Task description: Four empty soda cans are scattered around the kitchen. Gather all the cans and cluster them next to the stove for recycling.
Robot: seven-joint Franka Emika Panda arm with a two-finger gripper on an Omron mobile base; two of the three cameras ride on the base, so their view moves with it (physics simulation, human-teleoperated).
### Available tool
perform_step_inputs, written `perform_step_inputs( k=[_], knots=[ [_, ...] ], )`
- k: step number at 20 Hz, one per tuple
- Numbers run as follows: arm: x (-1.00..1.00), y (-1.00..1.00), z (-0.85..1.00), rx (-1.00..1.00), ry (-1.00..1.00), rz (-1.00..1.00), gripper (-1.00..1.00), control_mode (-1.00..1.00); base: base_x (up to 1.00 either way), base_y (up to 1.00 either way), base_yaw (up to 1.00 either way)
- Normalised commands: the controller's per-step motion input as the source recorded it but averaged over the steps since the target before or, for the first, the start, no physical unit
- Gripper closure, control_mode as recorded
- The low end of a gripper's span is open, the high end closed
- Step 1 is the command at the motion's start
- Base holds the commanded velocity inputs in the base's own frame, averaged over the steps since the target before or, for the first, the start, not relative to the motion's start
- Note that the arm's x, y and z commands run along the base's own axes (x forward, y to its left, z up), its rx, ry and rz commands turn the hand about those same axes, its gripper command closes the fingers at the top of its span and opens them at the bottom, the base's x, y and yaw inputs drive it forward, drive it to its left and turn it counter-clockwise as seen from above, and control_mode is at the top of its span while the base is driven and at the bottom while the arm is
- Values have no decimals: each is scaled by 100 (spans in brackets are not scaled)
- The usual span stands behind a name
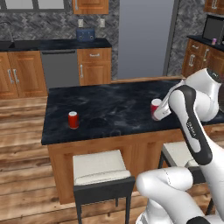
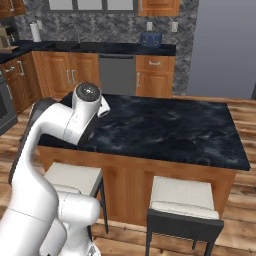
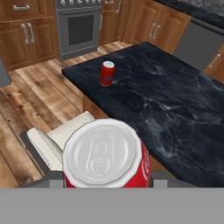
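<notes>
My gripper is shut on a red-and-white soda can, held just above the right part of the island's black counter. In the hand view this can looms close at the bottom, its silver top facing the camera. A second, plain red soda can stands upright near the island's left front corner, also seen as the small can further along the counter. A small pink can stands on the right-hand counter. The stove stands beyond the island's end.
Two white-cushioned stools stand against the island's near side. A dishwasher and a blue toaster sit along the back wall. The microwave is on the right counter. Wood floor surrounds the island.
</notes>
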Motion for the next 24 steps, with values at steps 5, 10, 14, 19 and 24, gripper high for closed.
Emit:
perform_step_inputs(
  k=[5, 10, 14, 19, 24],
  knots=[
    [0, 36, 0, 0, 9, 0, 100, -100, 0, 0, 0],
    [0, 15, 0, 0, 5, 0, 100, -100, 0, 0, 0],
    [0, 2, 0, 0, 1, 0, 100, 100, -1, 3, 0],
    [0, 0, 0, 0, 0, 0, 100, 100, -37, 0, 3],
    [0, 0, 0, 0, 0, 0, 100, 100, -49, 0, 5]
  ],
)
